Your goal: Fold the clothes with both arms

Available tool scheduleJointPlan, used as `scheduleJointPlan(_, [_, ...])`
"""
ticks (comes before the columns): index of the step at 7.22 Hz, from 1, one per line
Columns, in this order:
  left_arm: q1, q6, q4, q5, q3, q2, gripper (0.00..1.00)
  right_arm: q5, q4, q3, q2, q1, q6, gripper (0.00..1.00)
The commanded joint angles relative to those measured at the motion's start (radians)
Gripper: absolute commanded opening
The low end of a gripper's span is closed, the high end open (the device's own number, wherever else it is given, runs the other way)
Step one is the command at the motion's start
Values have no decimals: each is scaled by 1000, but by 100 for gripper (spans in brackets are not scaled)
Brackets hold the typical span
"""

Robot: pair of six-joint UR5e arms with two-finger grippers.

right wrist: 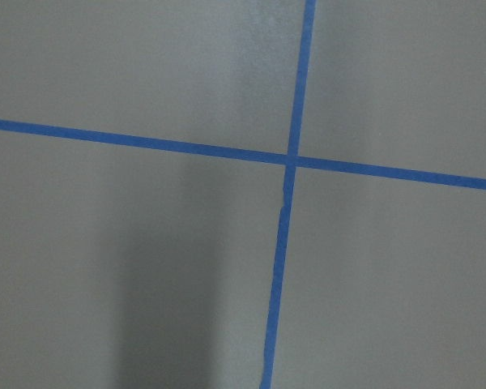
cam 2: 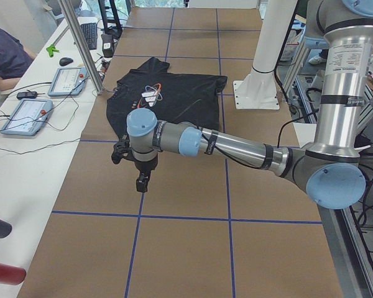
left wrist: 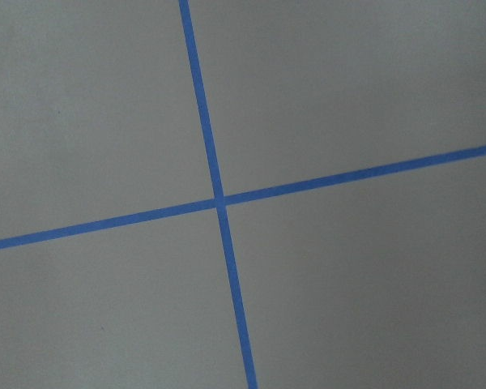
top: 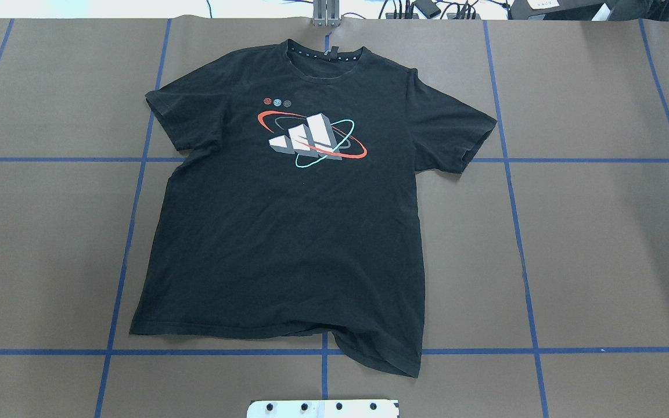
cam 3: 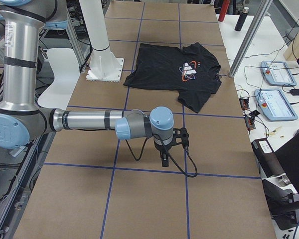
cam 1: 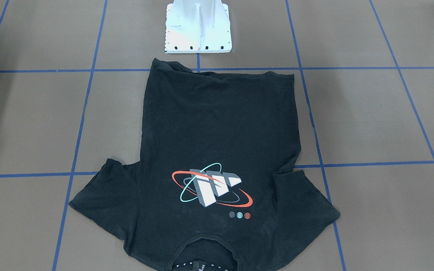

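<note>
Frontally, T-shirt collar (cam 1: 206, 239) partly cropped.

Front-facing camera: I look steeply down from the operators' side, towards the robot. The white pedestal base (cam 1: 198, 30) sits at the top edge, and the T-shirt (cam 1: 217, 128) lies collar nearest me.

Overhead camera: behind the robot, facing forward and down. It shows the same T-shirt and base, turned round.

Left-end camera: looks along the table (cam 2: 186, 248), with the left arm (cam 2: 236, 148) near and large.

Right-end camera: looks the opposite way, with the right arm (cam 3: 84, 120) near.

Both side views share the T-shirt and base.

Wrist cameras: each sits close above the table, facing a blue tape crossing (left wrist: 219, 201).
</note>
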Motion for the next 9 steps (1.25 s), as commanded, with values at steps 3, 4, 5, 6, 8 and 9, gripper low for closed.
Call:
scheduleJointPlan(3, [48,-53,-276,-3,127,-95,100,-3,15,-4,120,-105,219,100])
scheduleJointPlan(4, [48,-50,-279,-3,140,-101,100,-5,15,-5,169,-157,315,100])
scheduleJointPlan(5, [49,-47,-281,-5,144,-100,100,-9,15,-10,218,-215,408,100])
scheduleJointPlan(6, [49,-47,-288,-5,143,-97,100,-16,15,-37,287,-270,503,100])
scheduleJointPlan(8, [49,-47,-290,-5,140,-97,100,-25,16,-161,435,-337,549,100])
scheduleJointPlan(9, [49,-49,-290,-5,137,-95,100,-38,66,-238,495,-364,600,99])
